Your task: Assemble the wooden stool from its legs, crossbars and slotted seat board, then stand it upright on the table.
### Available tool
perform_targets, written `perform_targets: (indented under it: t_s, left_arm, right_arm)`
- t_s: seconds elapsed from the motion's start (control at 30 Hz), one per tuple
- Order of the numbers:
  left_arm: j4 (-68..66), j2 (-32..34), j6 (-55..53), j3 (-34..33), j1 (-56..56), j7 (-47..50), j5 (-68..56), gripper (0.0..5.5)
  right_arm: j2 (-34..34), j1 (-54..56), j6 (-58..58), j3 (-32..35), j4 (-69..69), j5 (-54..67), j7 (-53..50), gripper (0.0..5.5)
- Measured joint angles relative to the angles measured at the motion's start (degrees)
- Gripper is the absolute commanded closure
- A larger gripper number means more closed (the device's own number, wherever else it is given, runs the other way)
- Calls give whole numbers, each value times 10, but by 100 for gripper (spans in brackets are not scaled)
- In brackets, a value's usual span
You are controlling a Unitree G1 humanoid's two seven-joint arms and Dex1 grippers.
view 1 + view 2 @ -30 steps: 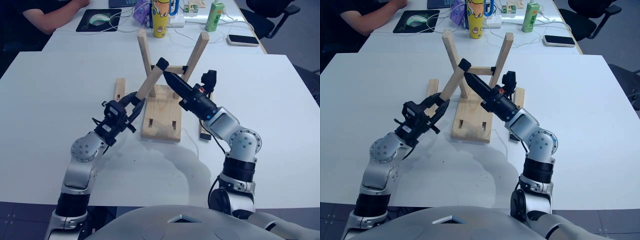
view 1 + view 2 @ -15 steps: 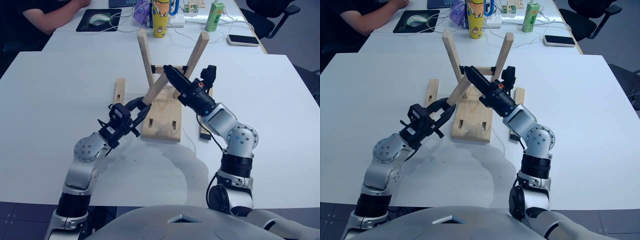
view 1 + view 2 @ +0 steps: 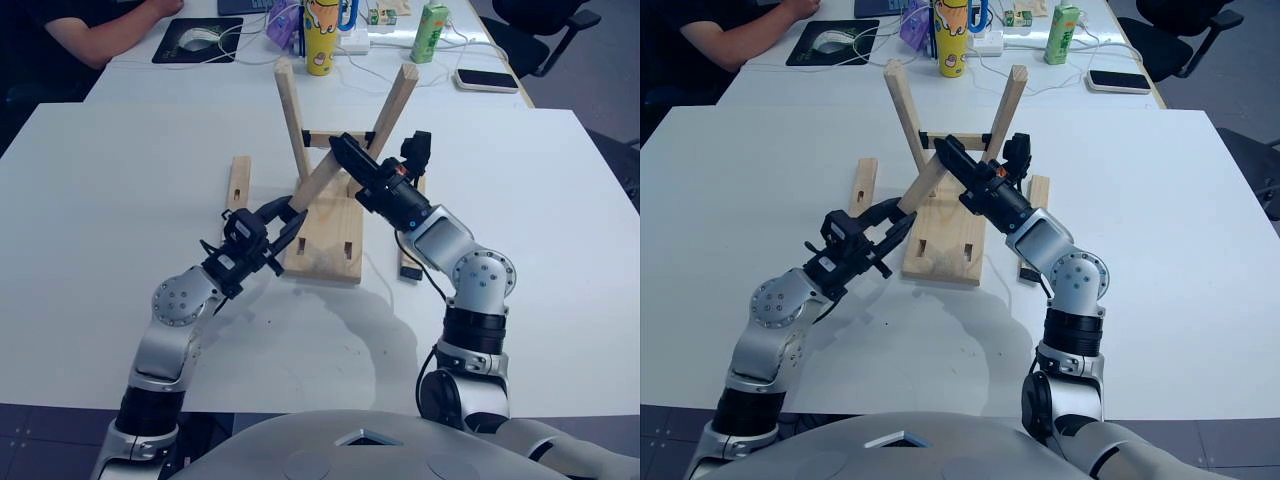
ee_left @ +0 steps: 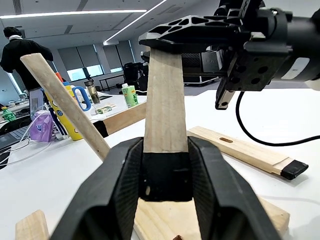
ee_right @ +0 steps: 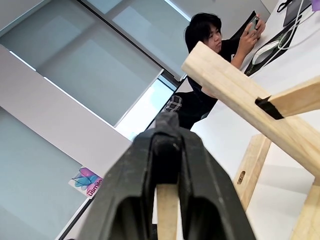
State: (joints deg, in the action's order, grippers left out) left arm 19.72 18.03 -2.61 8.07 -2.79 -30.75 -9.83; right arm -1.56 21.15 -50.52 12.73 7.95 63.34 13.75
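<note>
The slotted seat board [image 3: 325, 240] lies flat on the white table. Two legs [image 3: 290, 105] rise from its far end in a V, joined by a crossbar [image 3: 331, 137]. A second wooden crossbar [image 3: 318, 180] slants over the board. My left gripper [image 3: 283, 222] is shut on its lower end, and my right gripper [image 3: 342, 150] is shut on its upper end near the first crossbar. In the left wrist view the second crossbar stands between my fingers [image 4: 125, 185]. In the right wrist view my right gripper [image 5: 167, 145] clamps the second crossbar's tip [image 5: 167, 215].
A loose wooden piece [image 3: 239, 180] lies left of the board, and another with a black end [image 3: 408, 262] lies to its right. On the far desk stand a yellow cup [image 3: 321, 35], a green carton [image 3: 430, 32], a phone [image 3: 485, 79] and a mouse pad [image 3: 197, 40].
My right gripper closed on the slanted crossbar's upper end while my left gripper kept hold of its lower end. The slanted crossbar moved only a little.
</note>
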Motion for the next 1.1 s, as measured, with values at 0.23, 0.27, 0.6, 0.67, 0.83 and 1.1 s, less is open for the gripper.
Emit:
perform_targets:
  t_s: [0.23,0.27,0.6,0.67,0.83,1.1]
  left_arm:
    - [-21,-23,-6,-50,-23,11,-76,262]
    - [-27,-23,-9,-61,-25,12,-88,250]
    - [-43,-43,-27,-79,-23,31,-120,247]
    - [-43,-48,-29,-70,-17,36,-117,247]
    - [-46,-52,-35,-60,-14,43,-100,247]
    - [-55,-45,-45,-61,-6,38,-97,247]
  right_arm:
    - [20,-42,22,-6,9,-51,-21,509]
    - [26,-53,26,-3,14,-60,-25,509]
    - [87,-86,275,4,47,-348,-105,509]
    - [83,-91,294,5,28,-364,-113,509]
    - [68,-92,343,6,-8,-400,-125,509]
    - [45,-100,357,22,-17,-414,-166,509]
